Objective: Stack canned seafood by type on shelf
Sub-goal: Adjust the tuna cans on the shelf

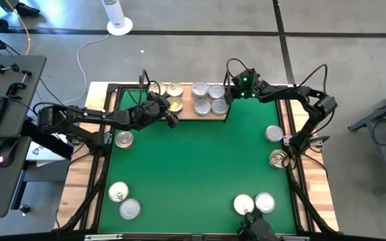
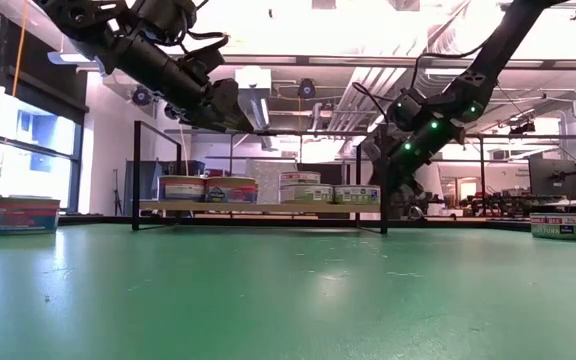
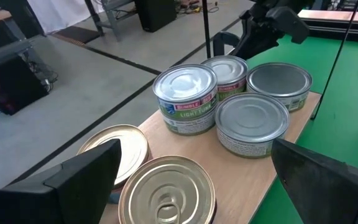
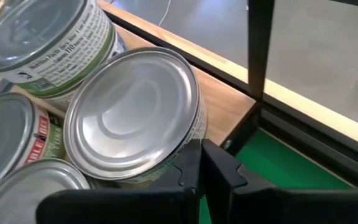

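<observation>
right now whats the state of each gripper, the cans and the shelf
left gripper: open, above the gold cans on the shelf
right gripper: shut, empty, at the silver cans' edge
silver cans: upright, grouped on the shelf's right half
gold cans: on the shelf's left half
shelf: partly filled
loose cans: upright, scattered on the green mat

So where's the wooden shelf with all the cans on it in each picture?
High view: the shelf lies at the green mat's far edge, between both grippers.
Low view: it shows in the middle distance, cans lined on top.
Left wrist view: its board runs under the cans.
Right wrist view: its corner shows beside a silver can.
Shared landmark: the black upright at the shelf's end.
</observation>
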Controlling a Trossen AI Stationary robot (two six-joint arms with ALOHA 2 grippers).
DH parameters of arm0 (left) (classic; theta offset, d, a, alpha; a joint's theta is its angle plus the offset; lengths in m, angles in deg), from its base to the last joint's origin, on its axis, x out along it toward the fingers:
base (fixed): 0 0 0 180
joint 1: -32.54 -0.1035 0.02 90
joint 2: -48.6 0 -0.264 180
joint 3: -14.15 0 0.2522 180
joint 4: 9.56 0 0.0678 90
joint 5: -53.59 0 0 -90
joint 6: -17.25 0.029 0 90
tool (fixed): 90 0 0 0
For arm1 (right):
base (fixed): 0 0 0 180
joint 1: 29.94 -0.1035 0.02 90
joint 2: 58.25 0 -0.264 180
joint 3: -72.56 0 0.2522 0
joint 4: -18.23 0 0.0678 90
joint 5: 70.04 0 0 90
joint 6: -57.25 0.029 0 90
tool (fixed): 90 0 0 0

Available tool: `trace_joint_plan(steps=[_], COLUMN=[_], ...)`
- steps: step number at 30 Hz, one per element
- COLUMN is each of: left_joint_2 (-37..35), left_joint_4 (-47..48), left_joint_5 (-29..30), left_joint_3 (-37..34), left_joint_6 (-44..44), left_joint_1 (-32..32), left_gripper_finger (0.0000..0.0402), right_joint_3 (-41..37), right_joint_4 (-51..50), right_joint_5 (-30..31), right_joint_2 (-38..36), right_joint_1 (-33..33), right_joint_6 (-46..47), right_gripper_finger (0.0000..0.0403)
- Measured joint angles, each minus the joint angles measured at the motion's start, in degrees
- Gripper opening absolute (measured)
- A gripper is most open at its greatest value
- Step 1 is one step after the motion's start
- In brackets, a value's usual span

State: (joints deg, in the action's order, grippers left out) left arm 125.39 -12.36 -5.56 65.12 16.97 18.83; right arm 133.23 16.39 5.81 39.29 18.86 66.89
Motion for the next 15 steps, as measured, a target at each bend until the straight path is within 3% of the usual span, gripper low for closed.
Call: trace_joint_plan(steps=[8, 15], left_joint_2=[0.0, 0.02], left_joint_4=[0.02, 0.09], left_joint_5=[0.0, 0.0], left_joint_3=[0.0, 0.0], left_joint_6=[0.09, 0.09], left_joint_1=[-0.02, 0.0], left_gripper_finger=[0.0399, 0.0399], right_joint_3=[0.02, 0.01], right_joint_4=[2.45, -12.91], right_joint_5=[1.47, 9.39], right_joint_2=[-1.66, -10.72], right_joint_1=[0.32, 1.9], right_joint_6=[0.47, -4.85], right_gripper_finger=[0.0003, 0.0001])
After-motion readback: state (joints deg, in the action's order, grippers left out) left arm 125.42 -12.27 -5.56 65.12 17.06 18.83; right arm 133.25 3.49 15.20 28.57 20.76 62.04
